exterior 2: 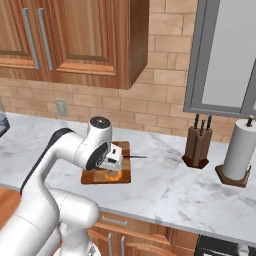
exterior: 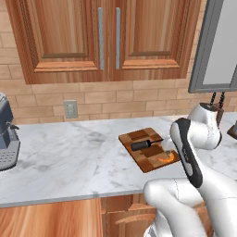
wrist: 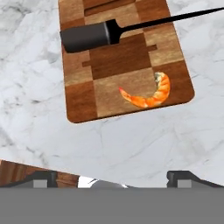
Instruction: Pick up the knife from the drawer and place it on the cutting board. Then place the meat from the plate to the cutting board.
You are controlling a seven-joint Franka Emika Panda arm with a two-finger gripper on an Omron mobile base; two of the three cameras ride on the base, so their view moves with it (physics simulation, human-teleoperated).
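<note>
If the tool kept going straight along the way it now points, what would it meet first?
Most likely the cutting board, near the meat lying on it. The open tool looks down along that line, with the knife farther up the board. Depth is unclear; it may meet the marble counter just short of the board.

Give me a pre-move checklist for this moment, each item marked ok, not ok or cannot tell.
1. Knife on the cutting board: ok, handle on the board, blade reaching past its edge.
2. Meat on the cutting board: ok, near the edge closest to the robot.
3. Gripper open and empty: ok, nothing between the fingers.
4. Gripper clear of the board: ok, it is above the counter.
5. Drawer closed: cannot tell.
</note>
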